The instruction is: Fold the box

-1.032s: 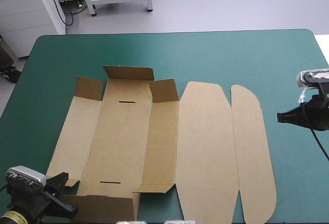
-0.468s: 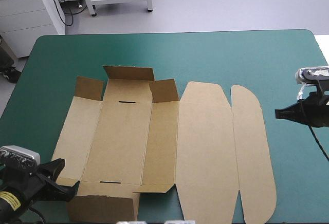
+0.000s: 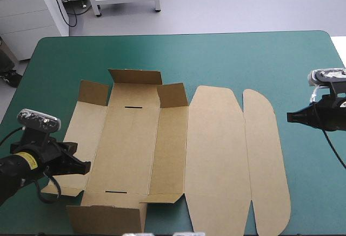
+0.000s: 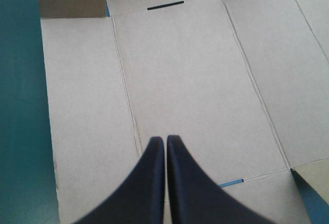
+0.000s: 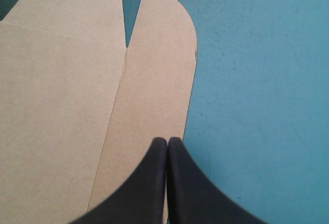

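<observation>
1. High view: the box (image 3: 132, 149) lies opened out on the teal-green tabletop (image 3: 227, 57), left of centre. The sheet spreads sideways and its creases run from the near edge toward the far edge. The short flaps at its far end stand partly up, and the near flap (image 3: 108, 220) is raised too. The lid and the rounded flap (image 3: 265, 160) lie flat to the right. My left end effector (image 3: 81, 166) is over the left wall panel, close to its near corner, and points inward at the base. My right end effector (image 3: 290, 118) hangs over bare cover just beside the rounded flap's outer edge. It points at that edge and is apart from the board.

2. Left wrist view: the left end effector is clenched to a single point with nothing between the fingers. Its tip sits about over the crease between the left wall and the base. The base panel runs lengthwise ahead of it to the far slot (image 4: 165, 4).

3. Right wrist view: the right end effector is likewise clenched and empty. The rounded flap stretches away ahead, its long edge in line with the fingers. The tip does not touch the board.

4. My read: folding has barely begun. The left arm is the nearer one to the walls, so I'd expect it to work along that near-to-far crease.
</observation>
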`<state>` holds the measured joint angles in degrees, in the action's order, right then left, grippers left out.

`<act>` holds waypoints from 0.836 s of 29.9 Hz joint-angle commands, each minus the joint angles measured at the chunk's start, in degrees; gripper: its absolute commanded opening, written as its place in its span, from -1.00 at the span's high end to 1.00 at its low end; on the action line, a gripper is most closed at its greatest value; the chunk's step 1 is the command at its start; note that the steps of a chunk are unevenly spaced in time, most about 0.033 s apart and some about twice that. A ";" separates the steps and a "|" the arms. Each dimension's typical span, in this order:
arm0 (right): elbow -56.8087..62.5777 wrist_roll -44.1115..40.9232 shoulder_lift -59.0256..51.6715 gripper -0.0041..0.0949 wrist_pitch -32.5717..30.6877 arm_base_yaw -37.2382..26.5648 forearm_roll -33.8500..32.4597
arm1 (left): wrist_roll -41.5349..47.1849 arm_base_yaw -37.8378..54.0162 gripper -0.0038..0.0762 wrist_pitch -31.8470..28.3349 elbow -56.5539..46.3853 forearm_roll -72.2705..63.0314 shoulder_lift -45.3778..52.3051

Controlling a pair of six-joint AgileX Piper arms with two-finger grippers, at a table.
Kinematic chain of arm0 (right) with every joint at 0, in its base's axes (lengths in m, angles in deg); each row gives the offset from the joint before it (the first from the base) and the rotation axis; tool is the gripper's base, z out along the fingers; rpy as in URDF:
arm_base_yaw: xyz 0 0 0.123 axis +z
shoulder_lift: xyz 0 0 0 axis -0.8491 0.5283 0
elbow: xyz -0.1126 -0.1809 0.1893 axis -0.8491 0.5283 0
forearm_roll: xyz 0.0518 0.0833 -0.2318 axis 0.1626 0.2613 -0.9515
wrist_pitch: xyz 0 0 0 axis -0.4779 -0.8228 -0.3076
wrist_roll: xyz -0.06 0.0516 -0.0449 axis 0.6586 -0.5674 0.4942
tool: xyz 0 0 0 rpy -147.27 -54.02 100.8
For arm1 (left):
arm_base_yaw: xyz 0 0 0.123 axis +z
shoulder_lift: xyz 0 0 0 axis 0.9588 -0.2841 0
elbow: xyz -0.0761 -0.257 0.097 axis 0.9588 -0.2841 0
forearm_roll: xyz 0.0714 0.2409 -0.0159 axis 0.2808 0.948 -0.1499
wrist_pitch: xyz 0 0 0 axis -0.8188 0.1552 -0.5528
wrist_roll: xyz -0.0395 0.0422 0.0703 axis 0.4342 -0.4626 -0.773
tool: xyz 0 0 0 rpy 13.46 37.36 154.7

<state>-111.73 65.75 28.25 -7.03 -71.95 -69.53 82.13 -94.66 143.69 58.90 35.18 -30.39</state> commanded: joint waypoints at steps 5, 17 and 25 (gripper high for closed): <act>-1.44 1.01 -0.65 0.96 2.75 -0.32 1.33 | -0.34 -0.11 0.80 -1.94 2.42 -0.25 -5.50; -1.44 1.60 -0.65 0.96 2.78 -0.32 1.33 | 0.63 -0.11 -0.58 -0.27 2.51 -0.13 -7.41; -1.44 1.60 -0.65 0.96 2.98 -0.32 1.33 | 5.75 -0.11 -0.50 3.34 2.51 -1.56 -7.41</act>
<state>-111.73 66.71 28.25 -6.62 -71.95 -69.46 86.89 -94.66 147.76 59.48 34.77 -38.06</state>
